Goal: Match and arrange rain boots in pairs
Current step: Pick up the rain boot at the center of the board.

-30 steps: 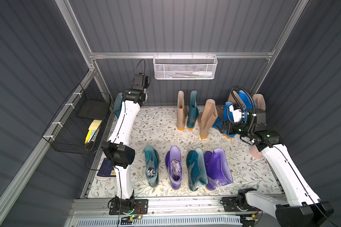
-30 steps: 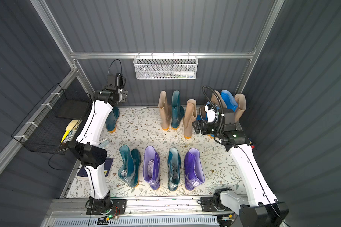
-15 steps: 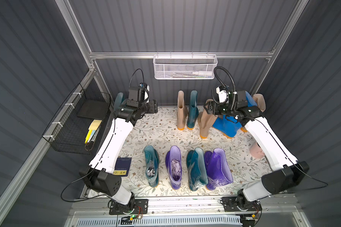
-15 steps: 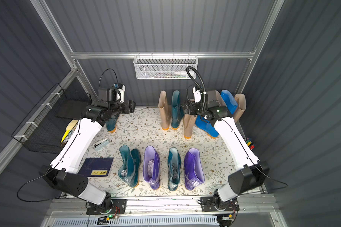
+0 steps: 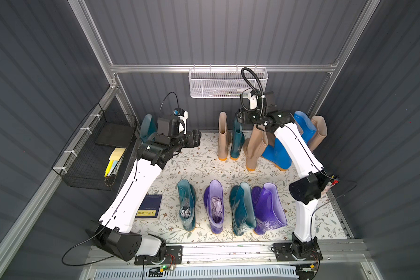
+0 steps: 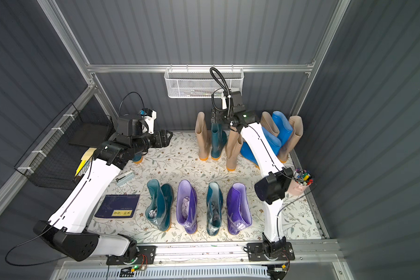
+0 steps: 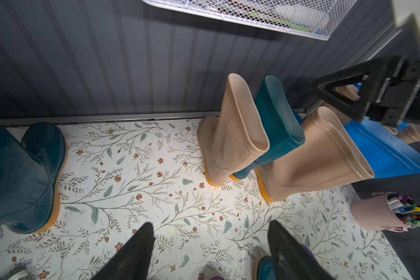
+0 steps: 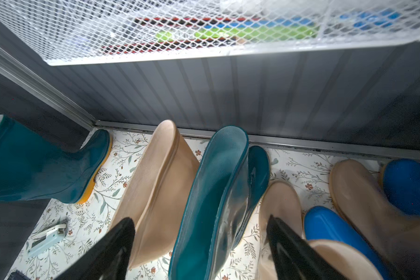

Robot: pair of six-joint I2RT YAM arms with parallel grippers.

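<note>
Several rain boots stand on the flowered floor. The front row is teal (image 5: pixel 186 206), purple (image 5: pixel 215 206), teal (image 5: pixel 241 211), purple (image 5: pixel 268 208). At the back wall stand a beige boot (image 5: pixel 223 138), a teal boot (image 5: pixel 237 139), a leaning beige boot (image 5: pixel 255 150), bright blue boots (image 5: pixel 277 152) and another beige one (image 5: pixel 318 131). A lone teal boot (image 5: pixel 147 126) stands in the back left corner. My right gripper (image 8: pixel 201 219) hangs open above the back teal boot's (image 8: pixel 218 194) top. My left gripper (image 7: pixel 210 225) is open over bare floor, right of the corner boot (image 7: pixel 24 177).
A white mesh basket (image 5: pixel 228 84) hangs on the back wall, just above the right wrist. A black wire basket (image 5: pixel 95 155) hangs on the left wall. A dark blue booklet (image 5: pixel 149 206), a stapler (image 6: pixel 125 178) and a pink cup of markers (image 6: pixel 300 184) lie on the floor.
The right gripper has swung left from the blue boots to above the back teal boot. The left arm has folded back, and its gripper has moved right, away from the corner.
</note>
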